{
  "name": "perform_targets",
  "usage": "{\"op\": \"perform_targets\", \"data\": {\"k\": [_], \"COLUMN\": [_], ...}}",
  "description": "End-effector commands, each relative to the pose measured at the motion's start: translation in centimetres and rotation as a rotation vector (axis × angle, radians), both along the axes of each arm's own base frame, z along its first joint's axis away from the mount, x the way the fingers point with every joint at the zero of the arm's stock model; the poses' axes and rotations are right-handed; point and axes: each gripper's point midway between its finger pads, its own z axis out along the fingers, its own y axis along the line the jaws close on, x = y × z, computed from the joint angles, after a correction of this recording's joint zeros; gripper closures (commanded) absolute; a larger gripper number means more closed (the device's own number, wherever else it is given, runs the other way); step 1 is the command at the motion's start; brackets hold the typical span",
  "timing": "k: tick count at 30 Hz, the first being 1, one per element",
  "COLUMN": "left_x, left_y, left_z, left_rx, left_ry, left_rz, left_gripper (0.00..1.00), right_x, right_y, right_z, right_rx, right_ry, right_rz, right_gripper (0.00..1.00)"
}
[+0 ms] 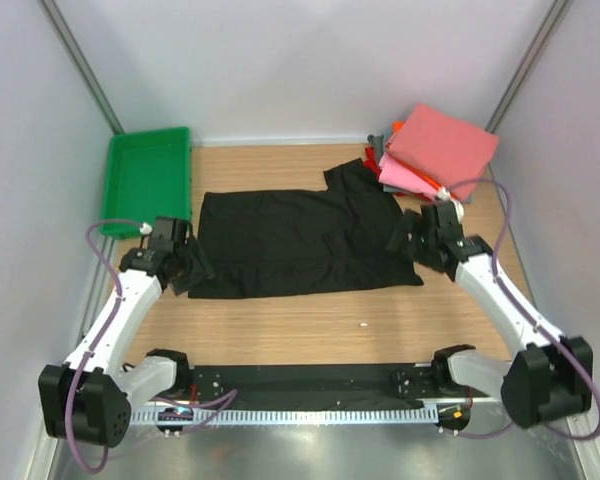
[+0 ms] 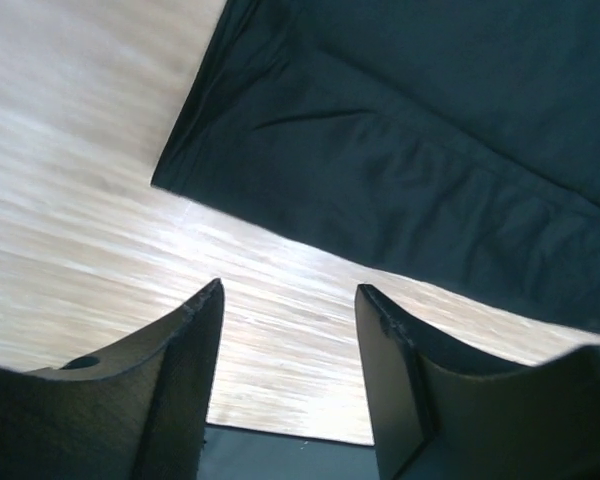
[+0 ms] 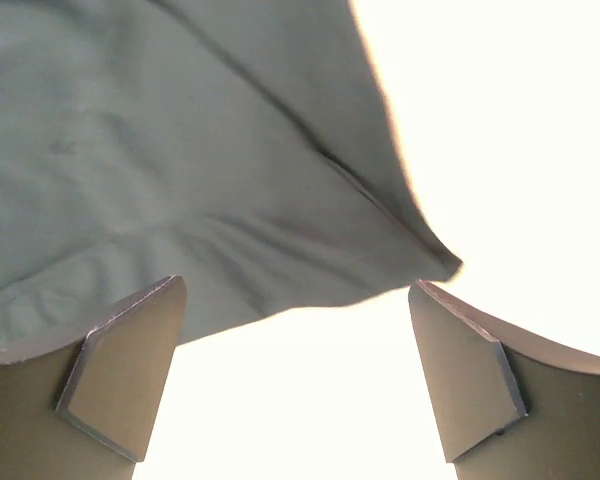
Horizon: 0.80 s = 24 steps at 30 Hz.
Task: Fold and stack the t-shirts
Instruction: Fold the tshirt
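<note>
The black shirt [image 1: 300,240] lies spread flat at the middle of the tabletop [image 1: 310,320], one sleeve reaching toward the upper right. The left fingers [image 1: 192,268] sit at its lower left corner. In the left wrist view they stand apart with only bare wood between them and the corner just beyond their tips. The right fingers [image 1: 405,240] sit at the shirt's right edge, spread wide. The cloth corner lies ahead of them, ungripped. The folded shirts [image 1: 435,150] are stacked at upper right, and a green tray [image 1: 148,180] is at upper left.
</note>
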Motion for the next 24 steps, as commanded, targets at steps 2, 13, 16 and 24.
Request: {"op": "perform_targets", "data": {"k": [2,13,16,24], "left_x": [-0.6,-0.9,-0.6,0.0], "left_y": [-0.1,2.0,2.4,3.2], "left_z": [-2.9,-7.7,-8.3,-8.8], "left_rx": [-0.07,0.002,0.02,0.062], "left_ry": [-0.009,-0.031,-0.045,-0.057], "left_rz": [0.174,0.29,0.305,0.328], "left_gripper": [0.46,0.44,0.43,0.43], "right_x": [-3.6,-4.8,-3.9,-3.5], "right_y": [-0.4,-2.5,-2.5,-3.2], "right_z": [-2.5,-7.5,-8.6,-11.4], "right_rx": [0.165,0.166,0.173,0.151], "right_ry": [0.074,0.128,0.136,0.164], "right_rz": [-0.094,-0.238,-0.25,-0.277], "right_gripper": [0.0,0.01,0.03,0.11]}}
